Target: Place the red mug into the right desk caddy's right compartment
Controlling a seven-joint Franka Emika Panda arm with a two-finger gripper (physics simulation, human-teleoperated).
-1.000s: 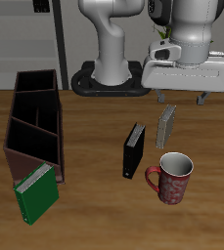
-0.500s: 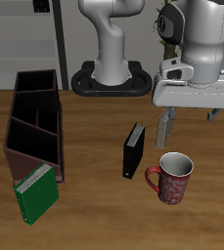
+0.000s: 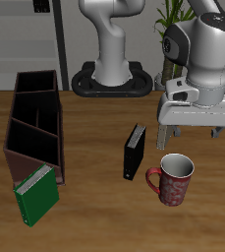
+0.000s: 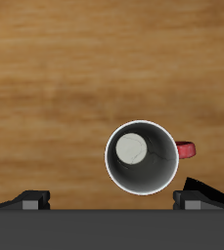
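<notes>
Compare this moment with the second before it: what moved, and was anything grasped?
The hand travelled toward the table's front edge and down, ending above the red mug, open, holding nothing. The mug, black book, green book and right desk caddy stayed put.

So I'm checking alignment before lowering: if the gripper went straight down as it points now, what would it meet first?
Probably the red mug: the gripper hangs open above it, though the mug's rim sits off-centre between the fingers, so one finger may touch the rim first.
</notes>
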